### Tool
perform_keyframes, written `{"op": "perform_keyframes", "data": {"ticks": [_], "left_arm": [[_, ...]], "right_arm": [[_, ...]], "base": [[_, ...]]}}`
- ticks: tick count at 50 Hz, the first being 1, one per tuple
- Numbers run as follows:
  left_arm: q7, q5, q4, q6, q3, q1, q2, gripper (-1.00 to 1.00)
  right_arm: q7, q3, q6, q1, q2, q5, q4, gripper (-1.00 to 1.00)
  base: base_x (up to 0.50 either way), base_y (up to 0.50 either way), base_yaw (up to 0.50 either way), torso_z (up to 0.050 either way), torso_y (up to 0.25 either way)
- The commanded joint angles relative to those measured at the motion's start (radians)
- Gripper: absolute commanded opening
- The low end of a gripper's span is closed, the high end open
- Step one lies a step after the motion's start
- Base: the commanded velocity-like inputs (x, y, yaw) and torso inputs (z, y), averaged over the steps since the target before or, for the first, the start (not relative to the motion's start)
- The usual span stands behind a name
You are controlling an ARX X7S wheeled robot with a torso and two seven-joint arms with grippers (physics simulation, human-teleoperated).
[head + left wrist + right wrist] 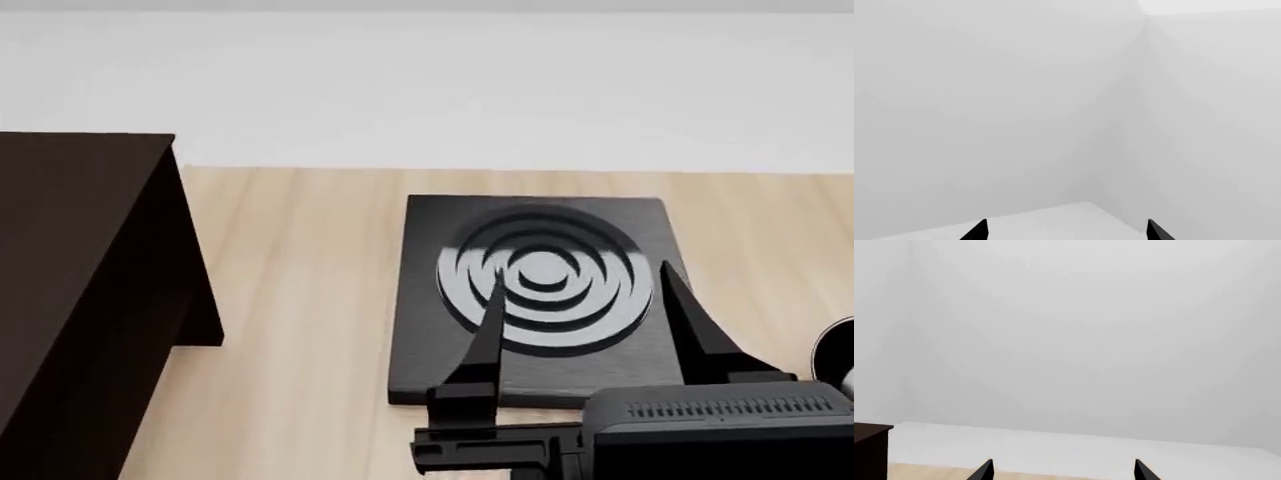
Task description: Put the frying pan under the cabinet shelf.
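Left wrist view: the left hand (pixel 1066 231) is spread, grasping nothing, facing bare walls.

Head view: the cabinet shelf (pixel 80 290) stands at the tabletop's (pixel 294 300) left edge, the ringed black slab (pixel 534 290) mid-tabletop. The right hand (pixel 574 290) is spread, empty, above the slab.

Right wrist view: the cabinet shelf's corner shows; the frying pan is unseen.

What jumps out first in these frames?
The black square slab with concentric rings sits mid-table on the light wooden table, with the right claw open and raised in front of it. The dark cabinet shelf looms at the left edge. A round rim barely shows at the far right edge; both wrist views show mostly blank wall.
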Motion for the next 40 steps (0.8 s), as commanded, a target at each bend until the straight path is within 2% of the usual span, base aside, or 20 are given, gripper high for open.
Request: {"op": "perform_keyframes", "data": {"ticks": [1, 26, 40], "left_arm": [[-0.006, -0.003, -0.001, 0.004, -0.007, 0.003, -0.006, 1.00], [0.007, 0.005, -0.006, 0.012, -0.011, 0.016, -0.003, 1.00], [0.045, 0.046, -0.009, 0.017, 0.005, 0.029, 0.023, 1.00]], "right_arm": [[0.003, -0.004, -0.009, -0.002, 0.004, 0.003, 0.008, 1.00], [0.024, 0.008, 0.011, 0.009, 0.015, 0.017, 0.005, 1.00], [0.052, 0.062, 0.091, 0.043, 0.036, 0.042, -0.018, 1.00]], "base": [[0.29, 0.00, 0.00, 0.000, 0.000], [0.29, 0.00, 0.00, 0.000, 0.000], [0.01, 0.00, 0.00, 0.000, 0.000]]}}
